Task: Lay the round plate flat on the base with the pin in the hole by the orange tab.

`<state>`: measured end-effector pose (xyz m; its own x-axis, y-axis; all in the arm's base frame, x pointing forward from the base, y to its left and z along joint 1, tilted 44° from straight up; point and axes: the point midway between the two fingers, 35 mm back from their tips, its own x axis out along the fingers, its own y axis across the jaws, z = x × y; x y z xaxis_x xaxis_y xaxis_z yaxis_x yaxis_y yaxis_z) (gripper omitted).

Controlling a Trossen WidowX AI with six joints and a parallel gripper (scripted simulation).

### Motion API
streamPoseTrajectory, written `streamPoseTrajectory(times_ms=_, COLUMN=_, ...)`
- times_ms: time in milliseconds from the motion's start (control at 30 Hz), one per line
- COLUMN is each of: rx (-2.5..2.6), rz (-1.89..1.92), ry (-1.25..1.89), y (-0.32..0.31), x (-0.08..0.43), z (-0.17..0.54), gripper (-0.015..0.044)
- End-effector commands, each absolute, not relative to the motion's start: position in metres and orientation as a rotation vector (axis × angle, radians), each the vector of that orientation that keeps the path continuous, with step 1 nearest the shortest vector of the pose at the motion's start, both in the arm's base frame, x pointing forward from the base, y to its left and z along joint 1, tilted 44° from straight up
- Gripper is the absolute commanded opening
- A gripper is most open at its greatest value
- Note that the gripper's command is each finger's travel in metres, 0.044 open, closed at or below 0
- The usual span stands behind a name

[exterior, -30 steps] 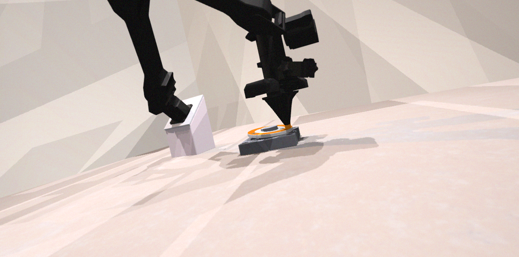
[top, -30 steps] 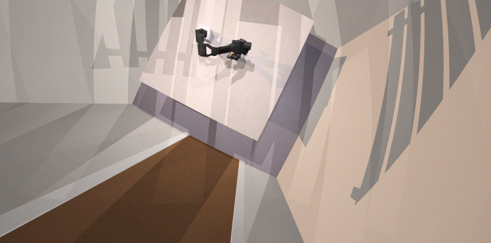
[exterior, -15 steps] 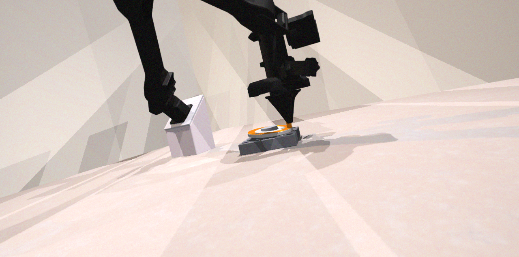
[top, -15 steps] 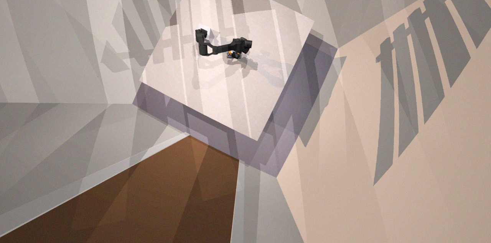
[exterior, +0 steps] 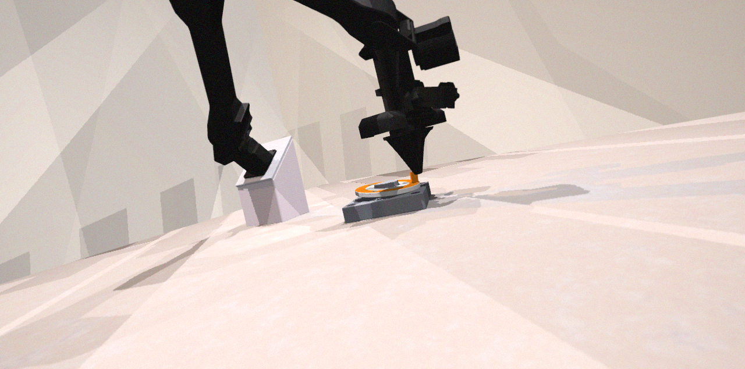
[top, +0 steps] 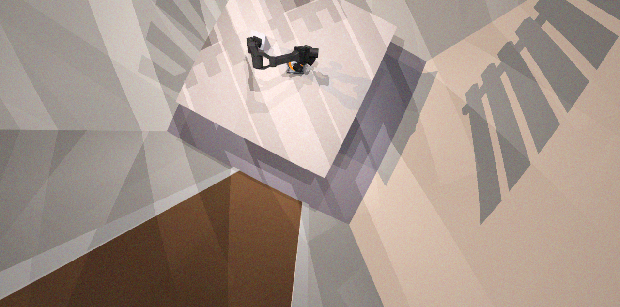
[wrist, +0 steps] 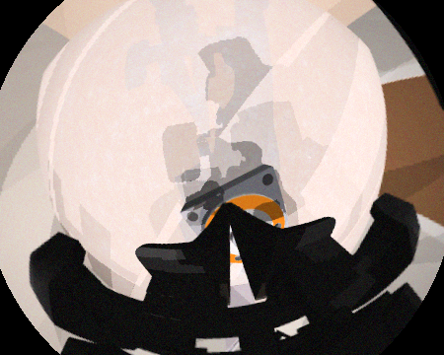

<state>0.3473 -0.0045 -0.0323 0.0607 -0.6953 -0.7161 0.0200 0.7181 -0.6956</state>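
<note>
The round plate (top: 290, 65) (exterior: 364, 190) (wrist: 252, 201), white with an orange ring, sits around the grey post (exterior: 386, 184) on the dark grey base (exterior: 385, 210) (wrist: 239, 187). In the exterior view a dark gap shows under the plate's near left rim, so it does not look flat there. The orange tab (exterior: 414, 177) stands up at the plate's right side. My gripper (exterior: 418, 173) (wrist: 227, 206) is shut and empty, its tips pointing down right at the tab; whether they touch it I cannot tell. The pin and the hole beside the tab are hidden.
The arm stands on a pale slanted pedestal (top: 258, 35) (exterior: 276, 199) to the left of the base in the exterior view. The base rests on a pale table (top: 281, 131) (exterior: 417, 288) crossed by shadows, with edges beyond it in the top view.
</note>
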Motion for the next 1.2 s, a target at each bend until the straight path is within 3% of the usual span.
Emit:
streamPoseTrajectory(times_ms=0, rx=-0.6, rz=-0.594, ry=1.438, y=-0.004, x=0.34, z=-0.038, gripper=0.0)
streamPoseTrajectory(times_ms=1167, rx=-0.6, rz=-0.594, ry=1.439, y=0.01, x=0.322, z=-0.049, gripper=0.0)
